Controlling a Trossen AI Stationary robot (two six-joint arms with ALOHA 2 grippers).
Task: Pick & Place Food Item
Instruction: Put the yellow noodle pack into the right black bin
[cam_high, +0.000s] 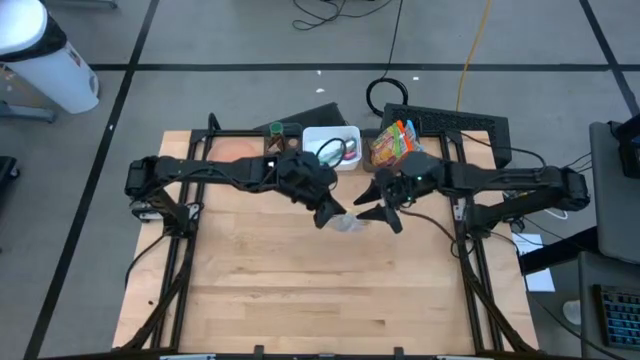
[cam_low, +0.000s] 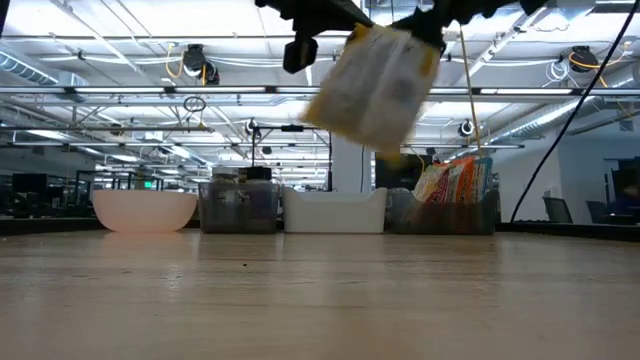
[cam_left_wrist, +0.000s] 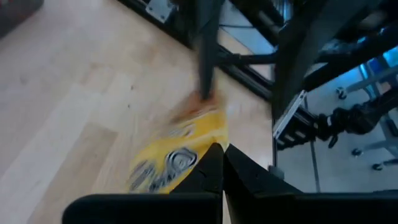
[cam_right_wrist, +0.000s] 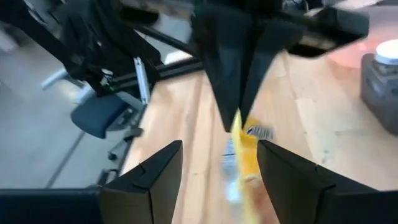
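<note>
A yellow and clear snack packet (cam_low: 375, 85) hangs high above the table's middle, blurred in the low view. My left gripper (cam_high: 330, 212) reaches in from the table's left and is shut on it. The left wrist view shows the packet (cam_left_wrist: 174, 158) spreading out from the shut fingertips (cam_left_wrist: 214, 163). My right gripper (cam_high: 385, 207) stands open just to the packet's right, at about the same height, with nothing between its fingers (cam_right_wrist: 165, 168). In the right wrist view, the left gripper (cam_right_wrist: 239, 118) holds the packet (cam_right_wrist: 244, 149) beyond my open fingers. My left gripper pinches the packet's upper edge (cam_left_wrist: 202, 146) between its two shut fingers. The fingers slant down from the table's left. The packet hangs tilted below them, clear of the table.
Along the far edge stand a pink bowl (cam_low: 145, 210), a clear container (cam_low: 240, 205), a white bin (cam_high: 332, 148) and a clear bin of colourful snack packets (cam_high: 395, 143). The dark frame's legs (cam_high: 175, 260) run down both sides of the table. Bare wood lies toward the near edge (cam_high: 320, 300).
</note>
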